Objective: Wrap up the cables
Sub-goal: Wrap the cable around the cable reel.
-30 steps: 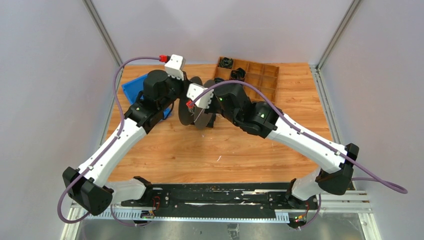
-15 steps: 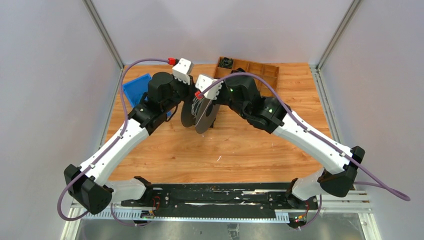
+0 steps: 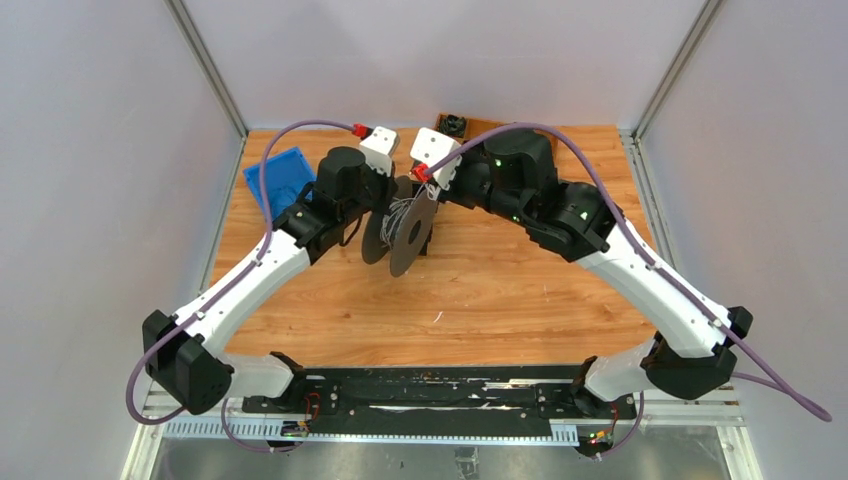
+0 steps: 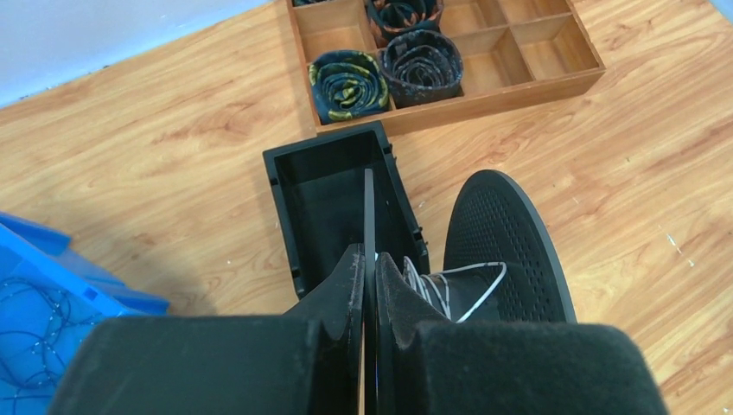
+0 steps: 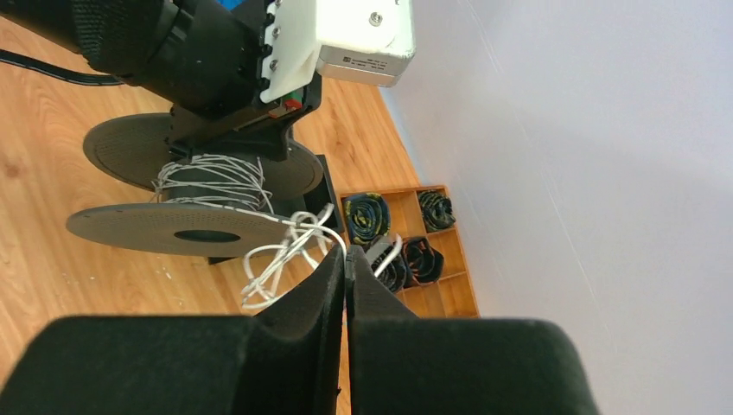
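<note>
A black spool (image 3: 400, 228) with two perforated flanges is held up over mid table. The thin white cable (image 3: 397, 213) is partly wound round its hub. My left gripper (image 4: 370, 259) is shut on the edge of one thin flange (image 4: 367, 203); the other flange (image 4: 510, 246) and the wound cable (image 4: 458, 285) lie to its right. My right gripper (image 5: 346, 259) is shut on the white cable (image 5: 277, 264), which hangs in loose loops between its fingertips and the spool's hub (image 5: 212, 177). In the top view the right gripper (image 3: 428, 188) is just right of the spool.
A black open box (image 4: 333, 194) sits right behind the spool. A wooden divided tray (image 4: 484, 82) at the far side holds black and green coiled bundles (image 4: 348, 82). A blue bin (image 3: 275, 175) with thin blue wires is at the far left.
Both wrists have turned a little. The spool has come down a little with the left gripper, and the right gripper has risen above it with the cable.
</note>
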Robot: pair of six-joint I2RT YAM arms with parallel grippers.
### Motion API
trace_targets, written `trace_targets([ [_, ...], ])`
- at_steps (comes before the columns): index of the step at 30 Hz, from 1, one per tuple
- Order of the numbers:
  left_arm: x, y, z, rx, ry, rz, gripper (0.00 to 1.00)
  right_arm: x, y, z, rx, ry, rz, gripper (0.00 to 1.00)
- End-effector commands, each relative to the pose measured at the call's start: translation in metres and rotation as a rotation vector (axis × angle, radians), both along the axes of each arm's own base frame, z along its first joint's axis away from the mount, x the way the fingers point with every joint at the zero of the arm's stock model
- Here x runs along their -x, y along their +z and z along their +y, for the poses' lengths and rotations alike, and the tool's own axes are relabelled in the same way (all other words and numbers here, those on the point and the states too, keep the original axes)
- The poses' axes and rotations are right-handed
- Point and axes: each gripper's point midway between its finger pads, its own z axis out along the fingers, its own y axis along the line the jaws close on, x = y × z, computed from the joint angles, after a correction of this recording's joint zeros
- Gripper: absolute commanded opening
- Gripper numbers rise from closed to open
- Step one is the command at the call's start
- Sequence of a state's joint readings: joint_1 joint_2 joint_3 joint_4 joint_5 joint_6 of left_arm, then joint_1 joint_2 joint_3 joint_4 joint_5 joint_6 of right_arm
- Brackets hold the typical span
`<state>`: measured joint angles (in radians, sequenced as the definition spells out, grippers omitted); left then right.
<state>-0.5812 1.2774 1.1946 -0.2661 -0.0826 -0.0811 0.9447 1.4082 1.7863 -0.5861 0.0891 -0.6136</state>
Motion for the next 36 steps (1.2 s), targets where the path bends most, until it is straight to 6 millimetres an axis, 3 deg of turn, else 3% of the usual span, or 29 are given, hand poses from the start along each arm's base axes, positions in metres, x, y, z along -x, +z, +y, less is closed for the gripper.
trace_targets([
  [1,0.001,0.022,-0.007,0.046,-0.012,-0.064,0.00,0.002,0.013,-0.011,-0.055,-0.021,0.037,0.01],
  [8,0.028,0.028,-0.028,0.087,-0.218,-0.110,0.00,-0.064,0.017,-0.070,-0.085,-0.245,0.018,0.01],
  [12,0.043,0.031,-0.042,0.114,-0.336,-0.110,0.00,-0.090,-0.004,-0.095,-0.083,-0.307,0.073,0.01],
  [16,0.053,0.041,-0.051,0.163,-0.392,-0.106,0.00,-0.101,-0.038,-0.115,-0.057,-0.355,0.135,0.01],
  [20,0.055,0.052,-0.052,0.186,-0.395,-0.097,0.00,-0.097,-0.073,-0.130,-0.074,-0.359,0.222,0.01],
  [24,0.059,0.060,-0.051,0.184,-0.412,-0.103,0.00,-0.079,-0.097,-0.131,-0.125,-0.295,0.319,0.02],
  [30,0.060,0.081,-0.046,0.291,-0.436,-0.076,0.00,-0.051,-0.131,-0.122,-0.296,-0.168,0.510,0.21],
  [34,0.061,0.112,-0.042,0.433,-0.465,-0.032,0.00,-0.040,-0.146,-0.101,-0.402,-0.045,0.587,0.39],
  [36,0.064,0.129,-0.039,0.506,-0.477,-0.023,0.00,-0.031,-0.153,-0.092,-0.418,0.016,0.646,0.42],
])
